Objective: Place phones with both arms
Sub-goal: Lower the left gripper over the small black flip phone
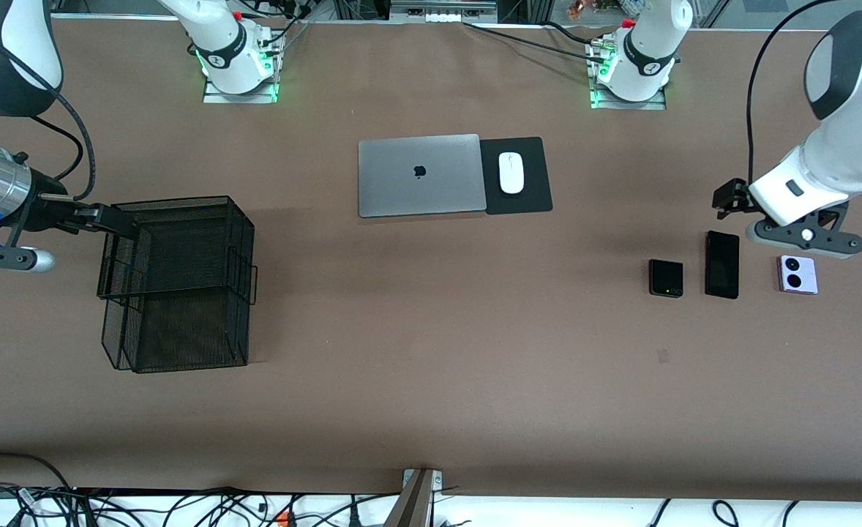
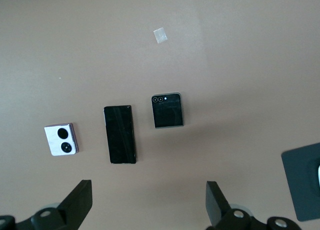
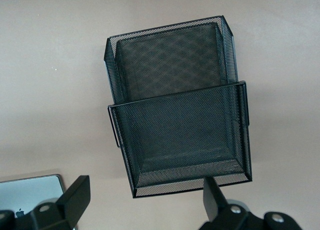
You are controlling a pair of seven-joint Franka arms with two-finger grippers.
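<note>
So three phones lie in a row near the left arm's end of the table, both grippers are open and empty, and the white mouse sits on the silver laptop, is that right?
Not quite. The white mouse sits on the black mouse pad beside the closed silver laptop, not on it; the front view shows this. The rest holds: square black folded phone, longer black slab phone, square lavender phone, left gripper and right gripper open, empty.

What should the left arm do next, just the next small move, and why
Probably lower the left hand toward the longer black phone. Its fingers are open and empty above the table, and that phone lies almost centred under them between the lavender phone and the square black phone. The right hand waits open over the mesh basket.
</note>
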